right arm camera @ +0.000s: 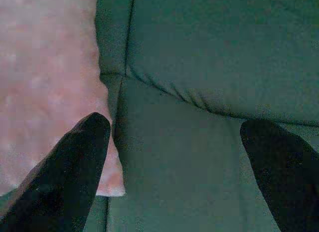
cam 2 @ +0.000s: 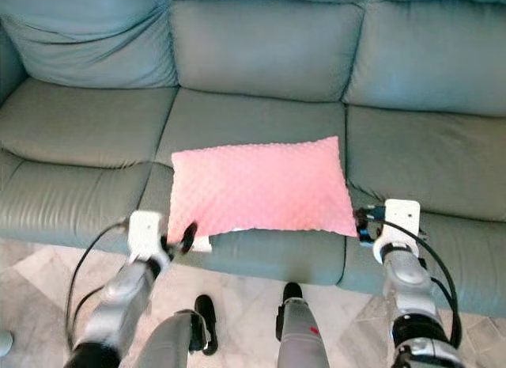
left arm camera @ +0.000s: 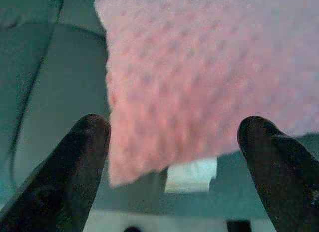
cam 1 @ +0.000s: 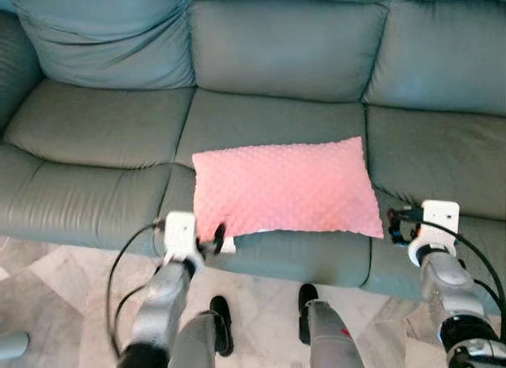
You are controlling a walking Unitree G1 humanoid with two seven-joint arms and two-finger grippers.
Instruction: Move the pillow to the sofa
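A pink dotted pillow (cam 1: 281, 187) lies flat on the middle seat of the grey-green sofa (cam 1: 103, 130), its front edge near the seat's front. My left gripper (cam 1: 212, 235) is at the pillow's front left corner, open; in the left wrist view the pillow (left arm camera: 199, 67) and its white tag (left arm camera: 192, 174) sit just beyond the spread fingers, untouched. My right gripper (cam 1: 395, 225) hovers at the front right corner, open. Its wrist view has the pillow's edge (right arm camera: 45, 82) beside one finger and bare seat cushion (right arm camera: 209, 157) between the two.
The sofa's back cushions (cam 1: 285, 43) rise behind the pillow. Pale marble floor (cam 1: 71, 305) runs along the sofa's front, where my legs and black feet (cam 1: 221, 320) stand. A grey object (cam 1: 12, 344) pokes in at the lower left corner.
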